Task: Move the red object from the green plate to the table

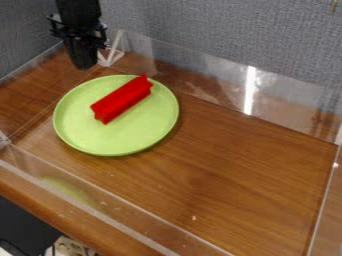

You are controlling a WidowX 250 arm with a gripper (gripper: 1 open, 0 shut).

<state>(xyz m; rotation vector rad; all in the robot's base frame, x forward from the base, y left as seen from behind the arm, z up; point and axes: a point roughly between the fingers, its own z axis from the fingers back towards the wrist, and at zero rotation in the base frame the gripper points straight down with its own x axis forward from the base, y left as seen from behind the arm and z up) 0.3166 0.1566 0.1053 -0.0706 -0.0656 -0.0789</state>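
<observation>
The red object (122,98) lies flat and diagonal on the green plate (94,128), in the plate's upper half. The plate sits on the table (227,170) at the left. My gripper (83,62) hangs above the plate's far left rim, up and to the left of the red object and clear of it. It points down. Its dark fingers look pressed together with no gap showing and nothing between them.
Clear acrylic walls (247,85) ring the tabletop, with one low wall along the front (94,205). My gripper is close to the back left corner of the walls. Bare wood stretches to the right of the plate.
</observation>
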